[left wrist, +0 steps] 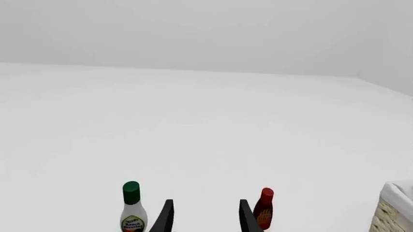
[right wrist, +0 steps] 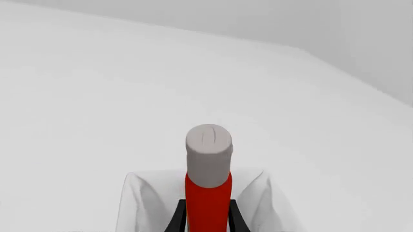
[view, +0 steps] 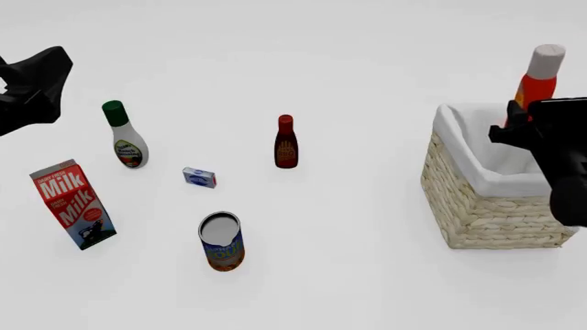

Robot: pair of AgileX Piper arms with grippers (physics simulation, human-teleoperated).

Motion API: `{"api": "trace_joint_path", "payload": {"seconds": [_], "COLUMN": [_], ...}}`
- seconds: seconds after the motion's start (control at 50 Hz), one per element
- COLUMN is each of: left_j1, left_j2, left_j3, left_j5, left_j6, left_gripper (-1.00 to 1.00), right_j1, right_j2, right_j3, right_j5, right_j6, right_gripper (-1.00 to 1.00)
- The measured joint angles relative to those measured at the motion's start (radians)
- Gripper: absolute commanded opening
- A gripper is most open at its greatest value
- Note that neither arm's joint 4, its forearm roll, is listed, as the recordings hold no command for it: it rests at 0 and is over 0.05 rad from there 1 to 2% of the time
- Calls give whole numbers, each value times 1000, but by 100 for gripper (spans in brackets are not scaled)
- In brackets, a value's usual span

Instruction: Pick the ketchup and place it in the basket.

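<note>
The ketchup [view: 537, 84], a red-orange bottle with a grey-white cap, stands upright over the far right part of the basket [view: 486, 214]. My right gripper [view: 515, 118] is shut on its body, and the arm hides its lower end. In the right wrist view the ketchup [right wrist: 208, 191] rises between the fingers of the right gripper [right wrist: 208, 216], with the basket's white liner [right wrist: 139, 198] below it. My left gripper [view: 41, 77] hovers at the far left, away from both. The left wrist view shows the left gripper [left wrist: 206, 217] open and holding nothing.
A white bottle with a green cap [view: 124, 137] and a dark-red bottle [view: 286, 143] stand mid-table. A milk carton [view: 73, 204], a can [view: 222, 242] and a small blue-white box [view: 199, 177] sit nearer the front. The basket's corner [left wrist: 393, 212] shows in the left wrist view.
</note>
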State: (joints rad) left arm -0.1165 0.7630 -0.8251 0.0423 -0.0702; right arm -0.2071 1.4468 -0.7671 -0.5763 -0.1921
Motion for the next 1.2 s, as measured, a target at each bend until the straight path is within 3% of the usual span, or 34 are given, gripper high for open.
{"api": "trace_joint_path", "payload": {"seconds": [1.0,1.02,1.2], "left_j1": [6,6,6], "left_j2": [-9,-9,-12], "left_j3": [8,8,7], "left_j5": [-1,-1,1], "left_j6": [-4,-4,-4], "left_gripper": [100,100,100], "right_j1": [-63,-64,-68], "right_j2": [145,146,153], "right_j3": [-3,-4,-12], "right_j5": [-104,-105,-103], "right_j6": [8,8,19], "right_gripper": [-100,100,100]}}
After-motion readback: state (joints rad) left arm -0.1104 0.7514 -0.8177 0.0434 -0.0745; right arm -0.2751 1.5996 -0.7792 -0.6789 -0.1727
